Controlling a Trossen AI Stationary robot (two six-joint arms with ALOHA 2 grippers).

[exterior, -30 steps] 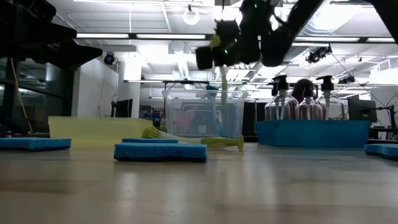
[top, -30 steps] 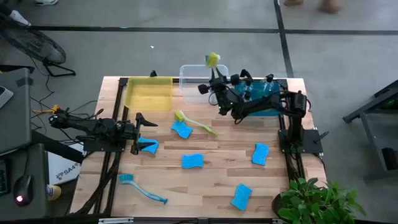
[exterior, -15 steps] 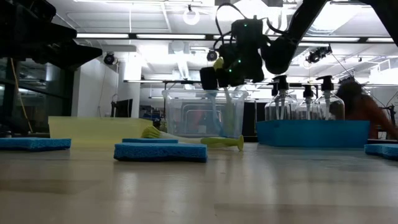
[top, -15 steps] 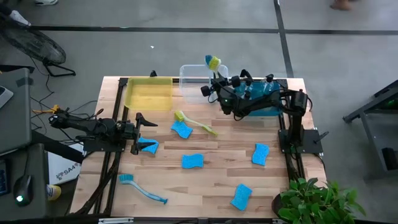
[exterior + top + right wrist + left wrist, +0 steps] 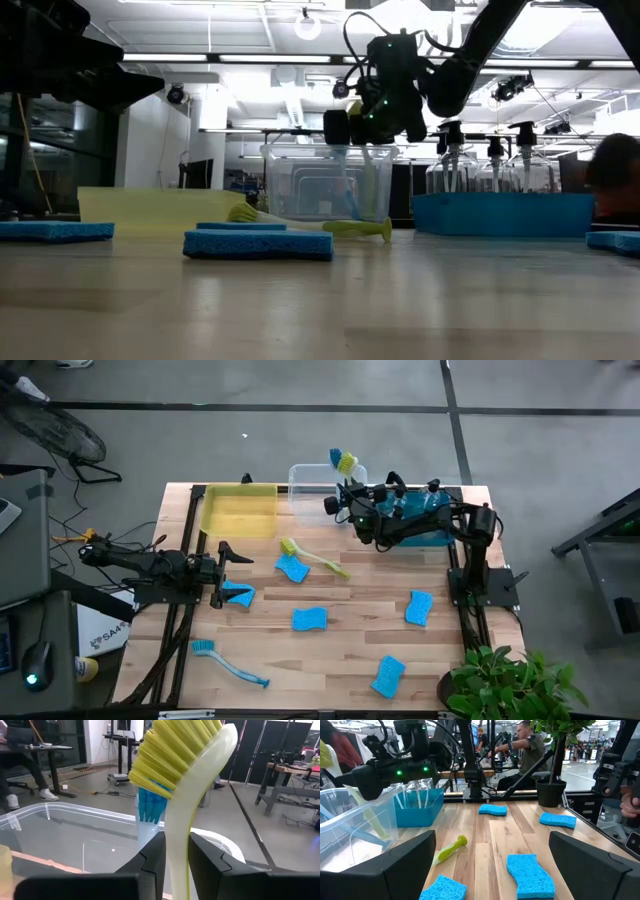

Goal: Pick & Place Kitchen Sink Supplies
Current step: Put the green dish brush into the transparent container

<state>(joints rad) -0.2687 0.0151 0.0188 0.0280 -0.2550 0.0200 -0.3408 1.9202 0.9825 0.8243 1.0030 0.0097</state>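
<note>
Wooden bench (image 5: 330,650) on grey floor, lit workshop beyond. Along far edge: yellow bin (image 5: 240,512) toward far left corner, clear bin (image 5: 305,482) at middle, teal bin (image 5: 435,525) toward far right corner with spray bottles (image 5: 487,165) standing inside.

Right hand (image 5: 345,495) above clear bin, fingers (image 5: 150,855) either side of yellow-green brush (image 5: 187,785) handle, close against it but gap just widening; hard to tell if gripping. Brush upright, bristles up, lower end inside clear bin. Blue brush (image 5: 149,807) just behind, also standing in clear bin.

Left hand (image 5: 228,570) near left edge, well above bench, fingers (image 5: 395,870) spread wide, holding nothing.

Second yellow-green brush (image 5: 312,556) flat on bench, near middle, just in front of clear bin. Second blue brush (image 5: 228,663) lying near front left corner.

Five blue sponges loose on bench: one (image 5: 292,568) touching second yellow-green brush, one (image 5: 240,596) just beside left hand, one (image 5: 309,620) at middle, one (image 5: 419,607) toward right edge, one (image 5: 388,676) near front edge.

Potted plant (image 5: 505,685) off front right corner. Seated person (image 5: 520,750) beyond bench in left wrist view.
</note>
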